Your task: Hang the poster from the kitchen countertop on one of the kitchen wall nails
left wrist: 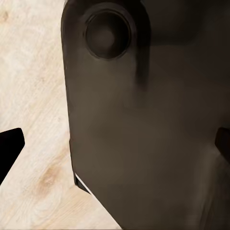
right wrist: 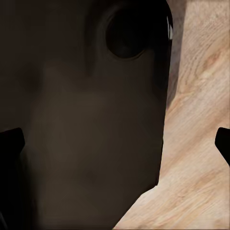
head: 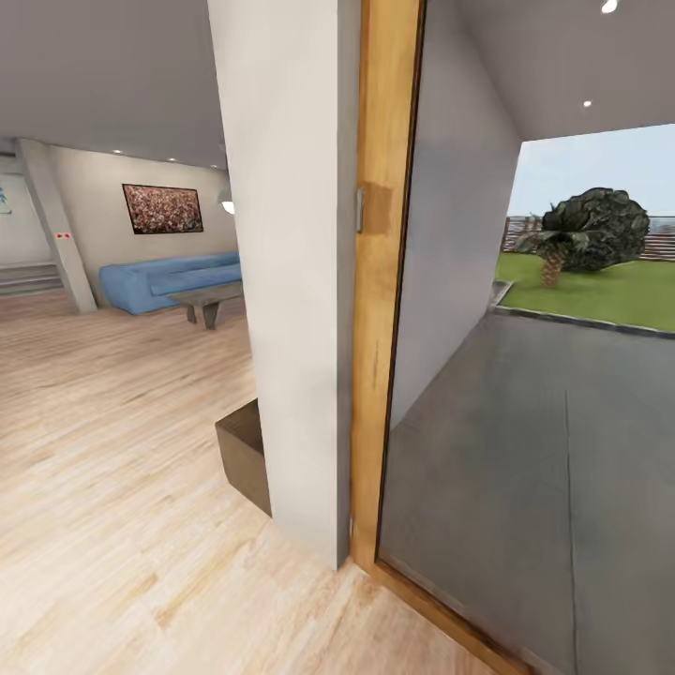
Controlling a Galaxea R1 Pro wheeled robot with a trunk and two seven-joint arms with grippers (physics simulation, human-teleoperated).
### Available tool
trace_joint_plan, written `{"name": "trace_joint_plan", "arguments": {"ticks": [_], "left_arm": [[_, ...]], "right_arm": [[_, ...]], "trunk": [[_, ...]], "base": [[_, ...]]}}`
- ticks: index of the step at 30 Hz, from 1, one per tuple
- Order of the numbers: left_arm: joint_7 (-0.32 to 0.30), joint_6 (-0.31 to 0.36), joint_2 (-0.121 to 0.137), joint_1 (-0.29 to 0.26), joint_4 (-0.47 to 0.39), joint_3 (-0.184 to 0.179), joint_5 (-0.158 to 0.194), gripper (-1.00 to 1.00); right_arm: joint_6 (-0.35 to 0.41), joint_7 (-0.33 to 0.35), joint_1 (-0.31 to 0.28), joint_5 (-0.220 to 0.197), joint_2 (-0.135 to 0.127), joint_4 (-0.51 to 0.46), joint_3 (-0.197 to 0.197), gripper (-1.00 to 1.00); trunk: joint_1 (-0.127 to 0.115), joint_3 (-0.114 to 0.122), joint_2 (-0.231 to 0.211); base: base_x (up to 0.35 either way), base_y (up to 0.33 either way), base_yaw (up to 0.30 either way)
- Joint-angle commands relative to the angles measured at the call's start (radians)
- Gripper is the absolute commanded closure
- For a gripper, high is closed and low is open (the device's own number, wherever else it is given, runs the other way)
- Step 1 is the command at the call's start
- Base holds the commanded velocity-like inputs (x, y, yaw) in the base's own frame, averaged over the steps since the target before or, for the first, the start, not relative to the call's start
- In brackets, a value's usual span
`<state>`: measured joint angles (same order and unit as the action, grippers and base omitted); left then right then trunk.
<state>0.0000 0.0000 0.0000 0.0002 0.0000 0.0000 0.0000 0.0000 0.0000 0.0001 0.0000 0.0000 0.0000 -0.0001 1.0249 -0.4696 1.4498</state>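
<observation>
Light wood floor [head: 112, 450] runs through an open living room toward the far wall. Close ahead in the head view stands one white wall end [head: 291, 281], and against it a tall wooden door frame [head: 380, 281] with a small metal plate at its edge; together they block the middle of the way forward. Past the frame a grey paved terrace [head: 525, 450] leads out to a lawn [head: 600, 295] with one dark bushy tree [head: 591, 230] and a slatted fence behind it. At the foot of the wall end sits one dark brown box [head: 246, 455] on the floor.

Far back in the room are one blue sofa [head: 169, 279], one low grey tabletop [head: 208, 300] in front of it, and one wide reddish-brown speckled picture [head: 162, 208] on the wall above. A slanted grey pillar [head: 56, 234] carries two small red marks.

No poster, kitchen countertop or wall nail can be seen from here.

Both wrist views look down at the floor, with a dark robot body panel [left wrist: 153, 124] just beyond each pair of jaws. The left gripper [left wrist: 115, 146] has its two dark fingertips [left wrist: 9, 143] at opposite edges of the picture, jaws spread wide and holding nothing. The right gripper [right wrist: 115, 143] is the same, jaws wide apart and empty.
</observation>
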Motion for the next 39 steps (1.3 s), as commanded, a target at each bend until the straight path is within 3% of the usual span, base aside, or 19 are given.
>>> {"name": "trace_joint_plan", "arguments": {"ticks": [1,6,21,30,31,39], "left_arm": [[0.000,0.000,0.000,0.000,0.000,0.000,0.000,-1.00],[-0.001,-0.010,-0.026,0.028,-0.028,0.006,0.003,-1.00],[-0.001,-0.010,-0.025,0.030,-0.037,0.006,0.003,-1.00],[-0.002,-0.061,-0.019,0.073,-0.087,0.010,-0.003,-1.00],[-0.002,-0.076,-0.019,0.074,-0.661,0.011,-0.004,-1.00],[-0.003,-0.080,-0.005,0.076,-0.717,0.017,-0.003,-1.00]], "right_arm": [[0.000,0.000,0.000,0.000,0.000,0.000,0.000,-1.00],[-0.010,0.001,-0.020,0.003,-0.011,-0.004,-0.001,-1.00],[-0.010,0.001,-0.020,0.003,-0.012,-0.004,-0.002,-1.00],[-0.061,-0.003,-0.072,-0.006,-0.059,-0.056,-0.009,-1.00],[-0.191,-0.004,-0.098,-0.005,-0.062,-0.456,-0.009,-1.00],[-0.200,-0.004,-0.097,-0.004,-0.067,-0.500,-0.004,-1.00]], "trunk": [[0.000,0.000,0.000],[0.000,0.000,0.000],[0.000,0.000,0.000],[0.000,0.000,0.000],[0.000,0.000,0.000],[0.000,0.000,0.000]], "base": [[0.000,0.000,0.000],[0.000,0.000,0.000],[0.000,0.000,0.000],[0.000,0.000,0.000],[0.000,0.000,0.000],[0.000,0.000,0.000]]}}
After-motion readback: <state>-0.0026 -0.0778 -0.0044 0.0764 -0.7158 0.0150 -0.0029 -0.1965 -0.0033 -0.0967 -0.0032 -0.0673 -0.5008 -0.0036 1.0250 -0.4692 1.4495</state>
